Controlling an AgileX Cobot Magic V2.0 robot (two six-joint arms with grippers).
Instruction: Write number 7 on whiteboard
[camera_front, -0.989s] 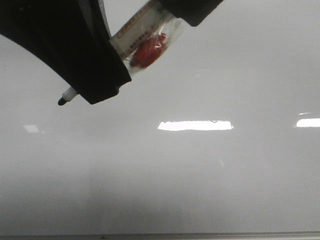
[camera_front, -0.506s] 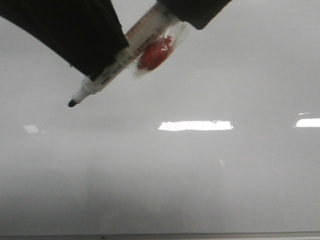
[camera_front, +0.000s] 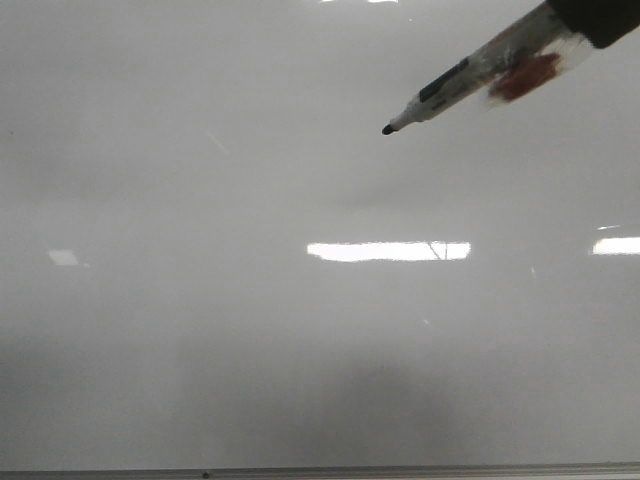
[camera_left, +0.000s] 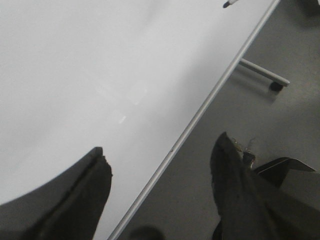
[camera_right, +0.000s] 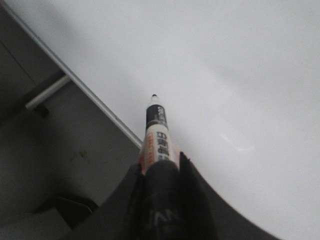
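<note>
Glossy pale grey whiteboard (camera_front: 250, 330) fills the front view, with bright rectangular light reflections (camera_front: 388, 251) across its middle and a thin grey frame edge along the bottom. We see no drawn stroke on the board in any view; a figure 7 is not visible. At upper right, the right claw (camera_right: 159, 172) holds a marker (camera_front: 470, 78), its fingers closed around the barrel. The marker slants down and leftward, its black tip (camera_front: 388, 130) pointing at the upper middle of the board; whether the tip touches the surface we cannot tell. A red patch shows on the barrel near the claw. In the right wrist view the marker projects straight out from between the fingers, tip toward the board near its frame edge. The left claw (camera_left: 160, 165) stands wide apart and holds nothing, over the frame edge of the board, with grey floor (camera_left: 270, 120) beside it.
</note>
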